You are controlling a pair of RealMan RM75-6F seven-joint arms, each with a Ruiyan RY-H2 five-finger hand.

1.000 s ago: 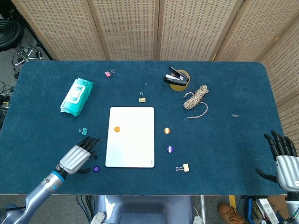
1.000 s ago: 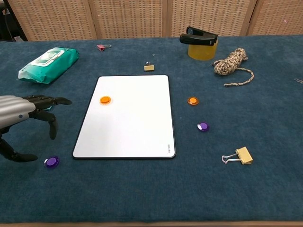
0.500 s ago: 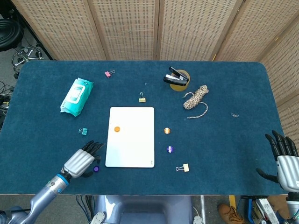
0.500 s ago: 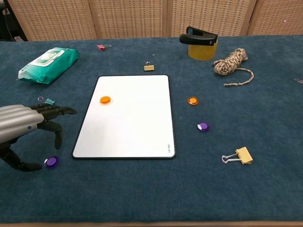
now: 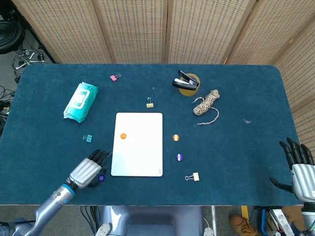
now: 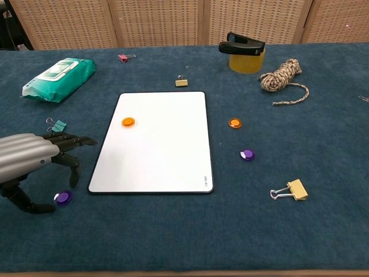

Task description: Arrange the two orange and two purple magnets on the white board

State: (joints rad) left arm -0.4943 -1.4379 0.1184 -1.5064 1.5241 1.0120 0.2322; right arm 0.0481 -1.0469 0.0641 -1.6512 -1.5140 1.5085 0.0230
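Note:
The white board lies flat in the middle of the blue table, with one orange magnet on its left part. A second orange magnet and a purple magnet lie on the cloth right of the board. Another purple magnet sits left of the board's near corner. My left hand hovers over it, fingers and thumb spread around it, holding nothing. At the table's right edge my right hand is open.
A green wipes pack lies at the far left, a teal clip near my left hand. A stapler on a yellow tape roll, a rope bundle and several binder clips are scattered about.
My left hand has moved toward the near table edge and lowered over the purple magnet left of the board. The right hand has stayed still.

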